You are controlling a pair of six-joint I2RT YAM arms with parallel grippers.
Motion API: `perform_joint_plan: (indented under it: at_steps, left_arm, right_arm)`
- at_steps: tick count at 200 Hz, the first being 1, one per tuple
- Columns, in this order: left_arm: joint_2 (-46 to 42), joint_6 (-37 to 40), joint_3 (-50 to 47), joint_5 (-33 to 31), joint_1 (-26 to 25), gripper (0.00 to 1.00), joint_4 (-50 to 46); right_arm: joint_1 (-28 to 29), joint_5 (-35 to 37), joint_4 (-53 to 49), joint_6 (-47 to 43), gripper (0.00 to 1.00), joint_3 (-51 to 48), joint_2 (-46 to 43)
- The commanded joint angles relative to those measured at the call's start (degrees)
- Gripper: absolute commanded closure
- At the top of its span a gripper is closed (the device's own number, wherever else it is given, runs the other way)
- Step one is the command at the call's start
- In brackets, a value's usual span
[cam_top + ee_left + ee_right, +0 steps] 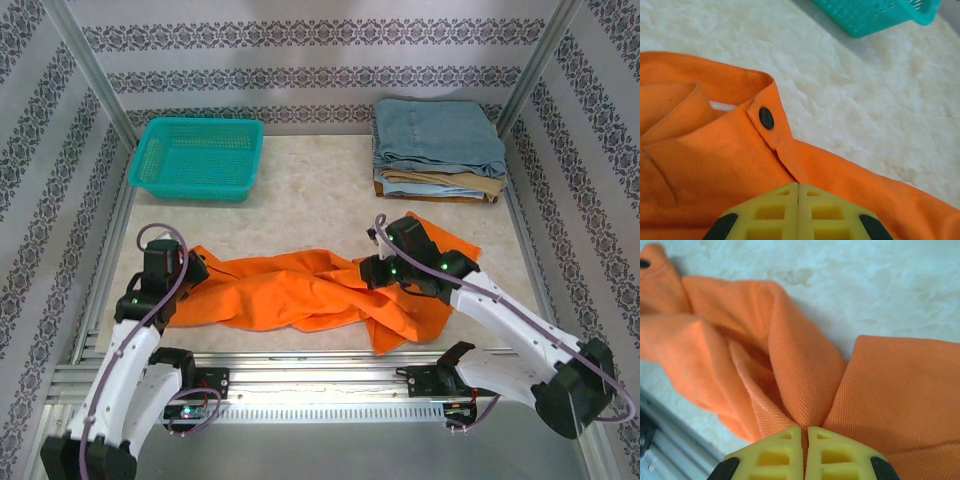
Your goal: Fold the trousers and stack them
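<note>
Orange trousers (pixel 300 290) are lying crumpled near the table's (pixel 320 190) near edge. I am pinching them tight with my left gripper (pixel 193 271) by the waistband and my right gripper (pixel 369 272) mid-cloth, probably so I can pull them flat. I am counting one teal basket (pixel 197 158), at least four folded pairs (pixel 438 150) and one black button (pixel 766 118).
</note>
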Motion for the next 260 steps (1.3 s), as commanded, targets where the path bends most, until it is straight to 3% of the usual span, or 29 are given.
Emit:
perform_joint_plan:
  at_steps: [1,18,42,58,73,88,117,134,151,167,179,211,235,251,260]
  left_arm:
    - [-7.20,-3.96,-0.35,3.75,-0.36,1.00,-10.85]
    - [-10.59,-4.80,-0.38,5.78,-0.31,1.00,-11.99]
    - [-6.62,-6.91,-0.66,10.64,-0.33,1.00,-5.14]
    - [-0.07,-7.56,0.33,11.09,-0.65,0.81,1.03]
    - [7.11,-6.59,2.35,10.59,-2.15,0.62,6.04]
    - [14.42,-4.20,5.13,8.19,-3.84,0.48,9.23]
    - [26.86,1.79,11.81,-2.67,-3.83,0.03,7.16]
    - [30.00,3.45,13.24,-9.80,-3.54,0.00,6.64]
    - [32.20,3.73,14.15,-12.60,-3.13,0.00,6.63]
    - [35.18,4.70,14.73,-12.53,-2.95,0.04,7.49]
    - [38.04,5.47,15.04,-11.52,-2.87,0.14,7.51]
    - [39.57,5.35,11.41,-9.40,-2.65,0.67,10.25]
    - [38.52,5.74,9.83,-8.31,-2.48,1.00,10.34]
    - [37.42,6.24,9.40,-7.80,-2.42,1.00,9.78]
    - [36.05,6.50,9.14,-7.27,-2.44,1.00,9.77]
  right_arm:
    - [3.58,-2.62,-3.21,2.69,1.00,-3.11,-5.42]
    - [7.27,-1.65,-5.87,5.23,1.00,-6.29,-6.94]
    - [11.66,0.91,-4.53,10.24,0.95,-12.54,-6.12]
    - [12.91,0.24,-1.89,11.99,0.93,-14.57,-3.73]
    - [14.09,2.62,-2.75,11.73,0.66,-13.64,-1.12]
    - [14.46,4.01,-4.82,10.32,0.64,-11.16,0.65]
    - [14.75,9.80,-9.18,8.08,0.45,-2.59,0.32]
    - [14.75,13.36,-11.26,5.72,0.42,3.78,1.63]
    - [14.67,15.62,-10.54,3.09,0.38,8.30,5.05]
    - [13.87,15.18,-8.56,-0.01,0.33,11.80,10.54]
    - [12.57,14.18,-7.18,-2.06,0.31,14.60,15.67]
    - [11.59,9.43,-5.25,-8.03,0.25,21.21,28.55]
    - [11.76,6.32,-4.83,-10.89,0.26,23.57,36.39]
    - [11.33,7.18,-4.22,-11.32,0.31,24.06,39.65]
    - [10.58,6.44,-4.04,-11.66,0.42,24.67,41.36]
